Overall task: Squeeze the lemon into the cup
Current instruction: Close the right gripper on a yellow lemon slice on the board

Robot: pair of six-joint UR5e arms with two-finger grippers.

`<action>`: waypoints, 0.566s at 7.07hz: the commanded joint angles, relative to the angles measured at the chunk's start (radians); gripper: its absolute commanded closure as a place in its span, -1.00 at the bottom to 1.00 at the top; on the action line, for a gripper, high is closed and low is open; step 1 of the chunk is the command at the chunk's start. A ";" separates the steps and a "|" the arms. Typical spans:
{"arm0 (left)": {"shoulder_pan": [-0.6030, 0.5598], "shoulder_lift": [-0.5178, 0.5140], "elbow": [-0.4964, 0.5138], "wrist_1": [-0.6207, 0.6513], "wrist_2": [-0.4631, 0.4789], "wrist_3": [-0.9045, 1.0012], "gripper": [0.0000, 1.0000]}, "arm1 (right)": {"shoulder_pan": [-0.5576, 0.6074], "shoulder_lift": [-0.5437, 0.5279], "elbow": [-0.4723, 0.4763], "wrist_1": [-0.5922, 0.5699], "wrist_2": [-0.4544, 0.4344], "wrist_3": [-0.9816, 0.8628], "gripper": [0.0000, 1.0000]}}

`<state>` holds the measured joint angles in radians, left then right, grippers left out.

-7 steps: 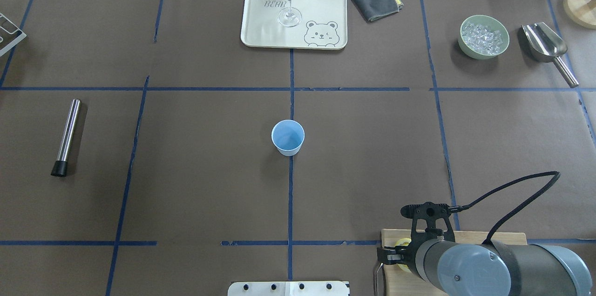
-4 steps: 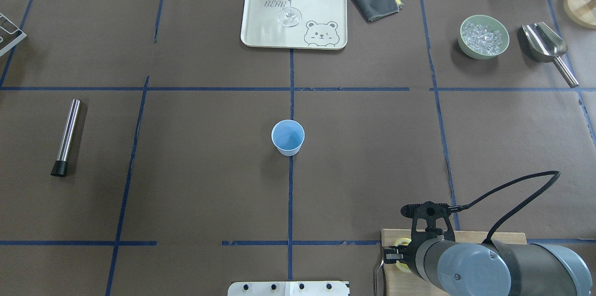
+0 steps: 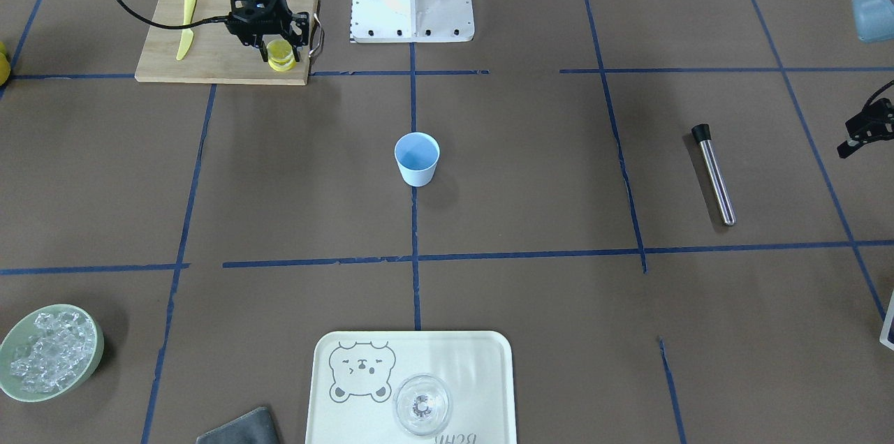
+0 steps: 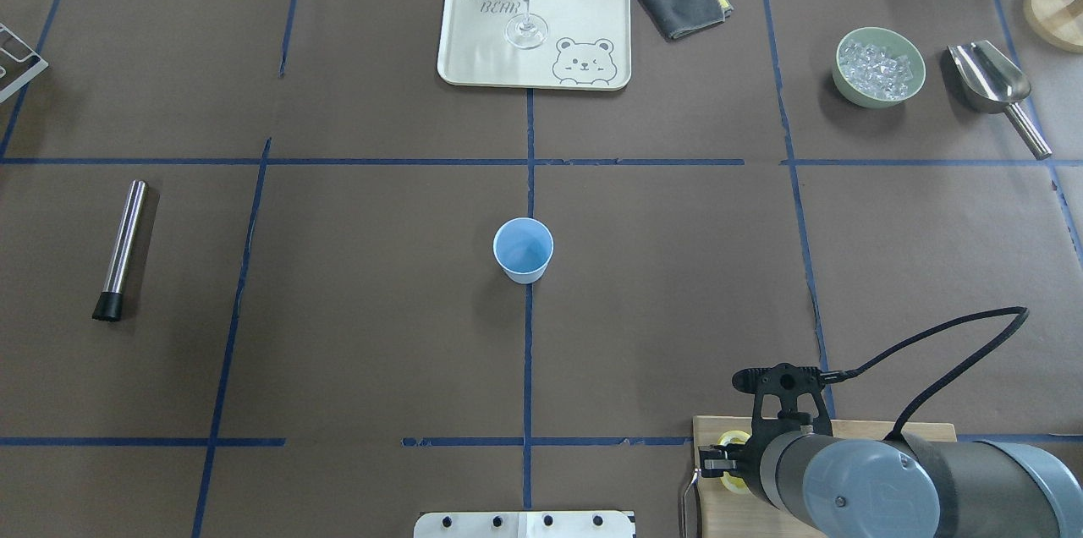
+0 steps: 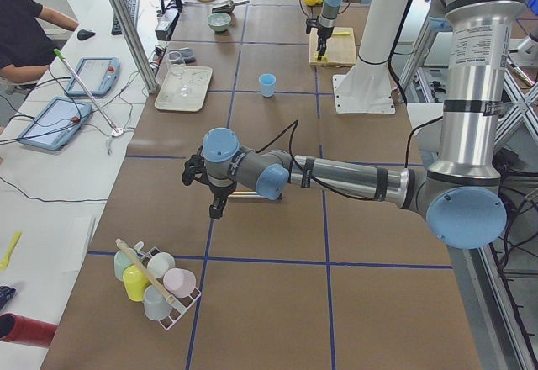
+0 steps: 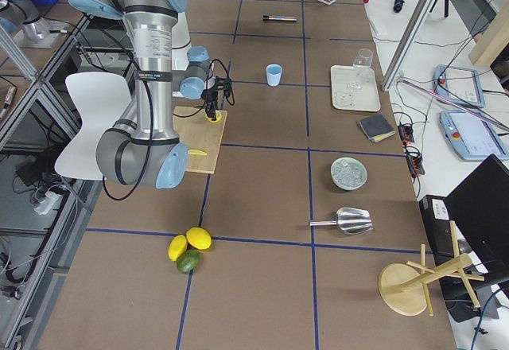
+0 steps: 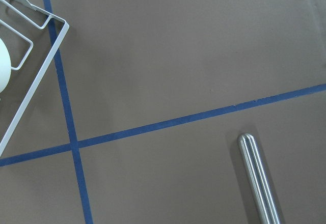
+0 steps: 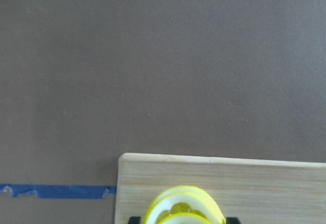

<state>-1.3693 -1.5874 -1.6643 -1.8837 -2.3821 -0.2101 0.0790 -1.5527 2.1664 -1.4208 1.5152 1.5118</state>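
Right end effector (image 4: 717,463) closing on the lemon, cup waiting at centre

Right end effector is sitting over the cutting board (image 3: 209,56), at the corner nearest the cup (image 4: 523,249). Its fingers are closing on the lemon (image 8: 182,206) slice between them. The right wrist view is showing the slice from above between two black fingertips, with the board's edge just past it. More yellow slices are lying under it. I can't tell whether the slice is clear of them.

Versus a second ago, the fingers are sitting closer together. They were spread wide around the slice and are now closing onto it. The wrist is sitting in about the same place.

Cup is staying put, upright on the counter (image 4: 338,335) on the centre tape line, well apart from the board. Yellow knife (image 3: 186,25) is lying at the board's other end.

Left end effector (image 5: 215,210) is hanging off to the side of the steel rod (image 4: 121,249) on the robot's left side. I can't tell whether its fingers are apart or together.
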 commanded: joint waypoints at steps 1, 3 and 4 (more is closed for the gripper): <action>0.000 0.000 0.000 0.000 0.000 0.000 -1.00 | 0.004 -0.004 0.019 -0.001 -0.001 0.001 0.18; 0.000 -0.002 -0.002 -0.005 -0.003 -0.002 -1.00 | 0.008 -0.007 0.023 -0.001 -0.001 -0.001 0.16; 0.001 0.000 -0.008 -0.005 -0.003 -0.003 -1.00 | 0.010 -0.026 0.042 -0.003 -0.001 -0.001 0.15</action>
<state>-1.3692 -1.5884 -1.6671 -1.8868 -2.3843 -0.2119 0.0868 -1.5633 2.1923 -1.4228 1.5141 1.5112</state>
